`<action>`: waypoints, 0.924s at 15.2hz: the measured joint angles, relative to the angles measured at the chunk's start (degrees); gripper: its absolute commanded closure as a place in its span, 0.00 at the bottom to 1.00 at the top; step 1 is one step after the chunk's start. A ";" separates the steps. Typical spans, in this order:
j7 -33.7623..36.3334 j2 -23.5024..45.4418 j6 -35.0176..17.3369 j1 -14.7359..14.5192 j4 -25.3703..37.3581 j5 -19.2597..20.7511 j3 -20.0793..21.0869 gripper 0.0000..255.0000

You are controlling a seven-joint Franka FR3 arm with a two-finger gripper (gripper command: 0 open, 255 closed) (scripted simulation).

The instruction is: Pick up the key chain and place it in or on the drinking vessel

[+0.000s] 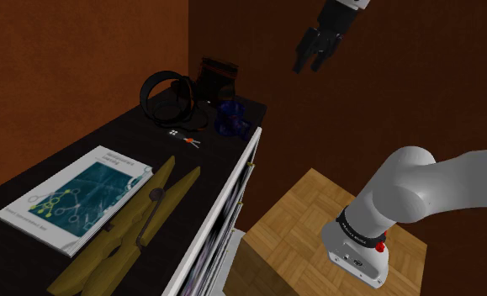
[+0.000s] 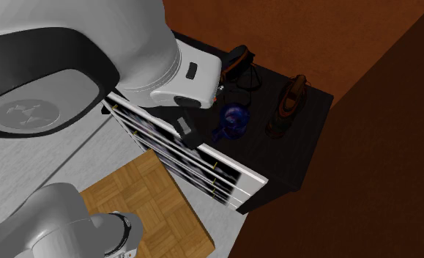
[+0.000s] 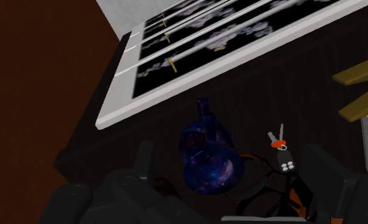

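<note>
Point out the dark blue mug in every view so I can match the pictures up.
Shoulder view: the blue mug stands at the dark top's far end, right of the headphones.
Second exterior view: the mug is mid-picture, just right of the arm's white wrist.
Wrist view: the mug stands beside the key chain.
Shared landmark: the white shelf edge beside the mug.

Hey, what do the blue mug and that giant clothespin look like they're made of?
Blue mug: likely glazed ceramic or glass; deep blue and glossy, with a speckled galaxy-like pattern. Giant clothespin: probably wood; matte yellowish-brown, two flat tapered slats. No grain shows, so that is uncertain.
</note>
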State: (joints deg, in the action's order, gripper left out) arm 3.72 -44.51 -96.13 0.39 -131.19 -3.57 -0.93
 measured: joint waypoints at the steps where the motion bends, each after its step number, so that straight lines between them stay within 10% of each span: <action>1: 0.00 0.00 0.00 0.00 0.00 0.00 0.00 0.00; 14: 3.28 18.66 -16.89 -3.23 -0.23 -2.15 6.42 0.00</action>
State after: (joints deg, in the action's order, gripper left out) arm 7.00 -25.85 -113.02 -2.84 -131.42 -5.72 5.49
